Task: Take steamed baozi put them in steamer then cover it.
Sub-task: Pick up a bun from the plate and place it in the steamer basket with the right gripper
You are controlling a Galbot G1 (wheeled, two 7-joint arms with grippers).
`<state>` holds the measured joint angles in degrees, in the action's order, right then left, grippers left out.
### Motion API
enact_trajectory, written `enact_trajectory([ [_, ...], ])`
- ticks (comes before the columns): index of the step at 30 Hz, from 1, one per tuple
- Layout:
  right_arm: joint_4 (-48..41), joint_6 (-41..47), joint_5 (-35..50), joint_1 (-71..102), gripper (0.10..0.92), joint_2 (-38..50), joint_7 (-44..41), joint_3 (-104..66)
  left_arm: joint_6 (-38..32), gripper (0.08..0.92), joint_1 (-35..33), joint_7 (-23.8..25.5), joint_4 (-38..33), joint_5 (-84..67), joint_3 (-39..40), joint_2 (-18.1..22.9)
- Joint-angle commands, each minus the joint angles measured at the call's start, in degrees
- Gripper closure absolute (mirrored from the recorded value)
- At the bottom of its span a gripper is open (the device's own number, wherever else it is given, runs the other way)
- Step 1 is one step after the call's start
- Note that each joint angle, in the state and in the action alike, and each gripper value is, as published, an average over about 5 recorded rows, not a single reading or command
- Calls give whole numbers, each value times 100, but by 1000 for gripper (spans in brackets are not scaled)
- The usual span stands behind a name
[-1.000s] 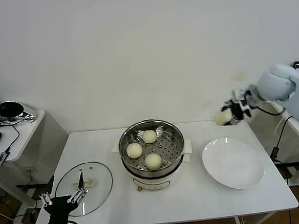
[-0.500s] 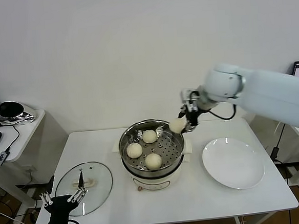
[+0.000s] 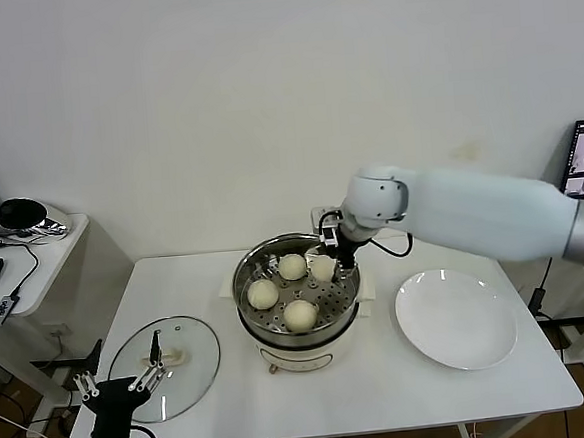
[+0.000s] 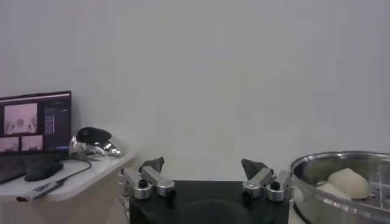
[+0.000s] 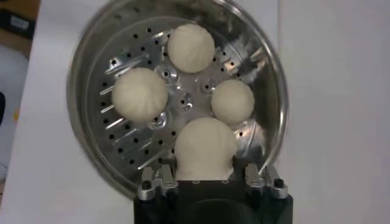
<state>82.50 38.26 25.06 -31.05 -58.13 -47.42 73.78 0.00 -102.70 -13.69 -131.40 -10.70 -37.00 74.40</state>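
Right gripper [image 5: 205, 173] is pinching the fourth baozi [image 3: 323, 268] over the steamer [image 3: 244, 282], three buns already inside. Next up: release it, then fetch the glass lid [image 3: 164, 367]. Left gripper [image 4: 204, 176] sits spread, parked well above table height.

Steamer [image 3: 294, 279]: polished metal basket, mirror-glossy wall, perforated floor; base of smooth white plastic. Steamed baozi [image 5: 140, 95]: matt, smooth cream dough. Cover [image 3: 164, 367]: clear glossy glass with metal rim. Plate [image 3: 455, 320]: smooth glossy white. Table [image 3: 384, 393]: matt white. Right gripper [image 5: 205, 176]: black body, bare metal finger joints.
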Motion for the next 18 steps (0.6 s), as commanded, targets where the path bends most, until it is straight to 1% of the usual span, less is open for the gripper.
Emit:
enact_trajectory([
  [1, -392, 124, -305, 453, 446, -298, 74, 11, -1, 177, 5, 0, 14, 7, 29, 5],
  [13, -417, 90, -352, 620, 446, -313, 173, -135, -16, 177, -33, -3, 8, 13, 28, 18],
  [16, -338, 100, -329, 558, 422, -253, 180, -191, -17, 177, -39, -3, 0, 12, 24, 19],
  [18, -257, 101, -290, 471, 378, -184, 158, -263, -17, 177, -38, -3, -2, 12, 22, 19],
])
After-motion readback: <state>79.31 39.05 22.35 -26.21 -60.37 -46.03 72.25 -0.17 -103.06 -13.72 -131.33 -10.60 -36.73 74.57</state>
